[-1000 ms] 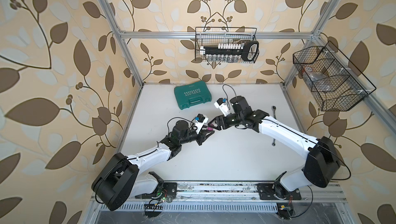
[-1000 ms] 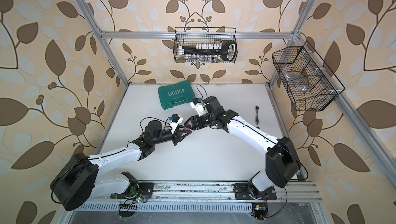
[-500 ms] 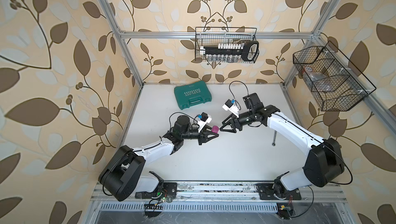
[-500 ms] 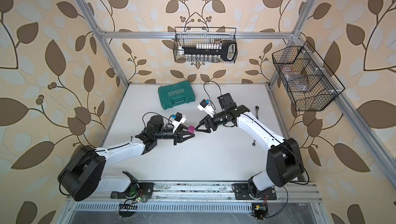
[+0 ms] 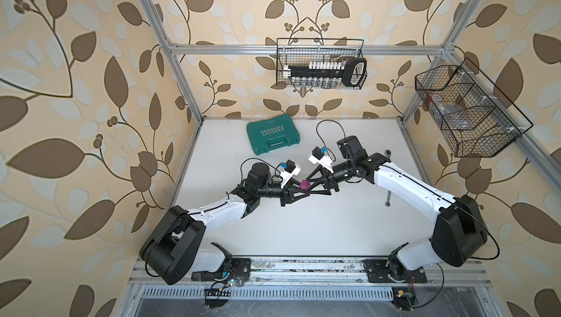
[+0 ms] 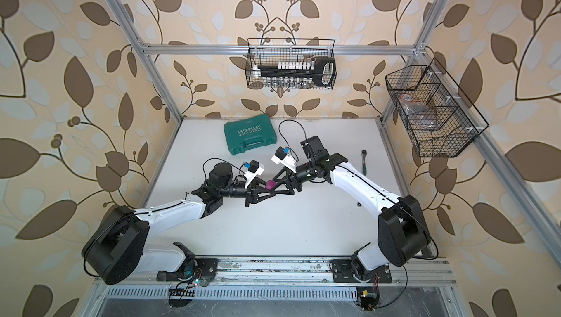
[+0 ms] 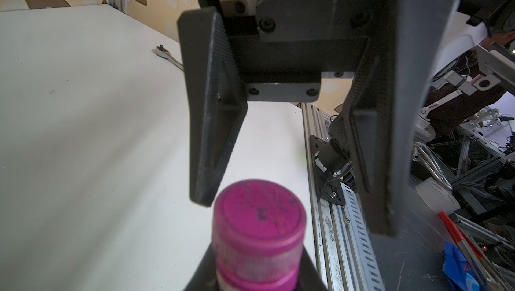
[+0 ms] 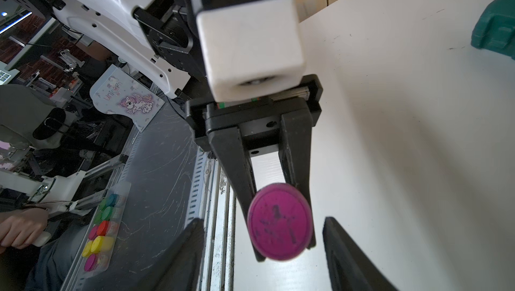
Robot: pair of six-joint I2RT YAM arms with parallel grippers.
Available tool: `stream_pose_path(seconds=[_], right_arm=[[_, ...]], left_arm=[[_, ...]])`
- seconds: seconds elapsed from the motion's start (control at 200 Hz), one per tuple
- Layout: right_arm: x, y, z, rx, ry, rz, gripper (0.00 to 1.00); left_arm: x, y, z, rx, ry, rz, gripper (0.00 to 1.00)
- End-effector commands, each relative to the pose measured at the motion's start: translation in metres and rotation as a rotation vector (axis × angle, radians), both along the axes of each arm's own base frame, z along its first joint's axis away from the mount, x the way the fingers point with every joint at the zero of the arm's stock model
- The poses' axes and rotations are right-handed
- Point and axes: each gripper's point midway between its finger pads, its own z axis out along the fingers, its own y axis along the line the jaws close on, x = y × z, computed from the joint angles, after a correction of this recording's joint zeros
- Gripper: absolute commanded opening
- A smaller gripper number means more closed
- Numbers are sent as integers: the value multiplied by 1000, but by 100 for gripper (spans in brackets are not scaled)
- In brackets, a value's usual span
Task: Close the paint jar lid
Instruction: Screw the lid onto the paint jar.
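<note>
Just below the centre of both top views, the two arms meet tip to tip above the white surface (image 5: 303, 239). The left end effector (image 8: 286, 252) is pinching the paint jar (image 7: 257, 273), a tiny magenta-pink plastic cylinder. It grips the jar low on its body, clear of the surface, with the jar's top turned toward the other arm. The grip probably works as a vice, leaving the upper end free and aimed at the partner.

The lid (image 8: 279, 222), a small flat round magenta-pink cap, already sits on the jar's mouth. Whether it is fully seated I cannot tell. The right end effector (image 7: 291, 214) is spread, with one finger just beside the cap's rim and the other standing well off. It straddles the lid without gripping it, a stance suited to closing on the cap and twisting or pressing it home.

A teal-green plastic tool case (image 5: 272, 134) lies on the surface toward the upper middle of the frame. A slim metal ratchet wrench (image 6: 365, 162) lies at the right, partly behind the right arm.

A black wire basket (image 5: 320, 63) holding a tool rack hangs at top centre. A second wire basket (image 5: 467, 112) hangs at the right edge. Beige wallpaper with brown leaves and an aluminium frame enclose the cell.
</note>
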Motion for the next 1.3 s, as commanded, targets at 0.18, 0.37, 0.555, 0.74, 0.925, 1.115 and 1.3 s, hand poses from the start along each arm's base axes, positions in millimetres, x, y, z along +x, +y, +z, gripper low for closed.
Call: stream_pose_path(seconds=[0.18, 0.37, 0.555, 0.74, 0.925, 1.115, 1.3], right_arm=[[-1, 11, -1, 20, -9, 22, 51], [-1, 12, -2, 23, -9, 15, 38], [0, 19, -5, 5, 1, -11, 27], [10, 43, -25, -50, 69, -180, 20], [32, 71, -59, -161, 252, -503, 21], [39, 95, -63, -204, 299, -594, 29], [42, 71, -45, -171, 287, -629, 44]], left_arm=[[4, -4, 22, -33, -73, -17, 0], [5, -3, 22, -33, -76, -11, 0], [8, -3, 23, -32, -88, 13, 0], [26, -1, 25, -5, -154, 161, 0], [40, -5, 23, 45, -259, 321, 0], [45, -10, 19, 49, -274, 364, 0], [43, -2, 19, 56, -273, 373, 0]])
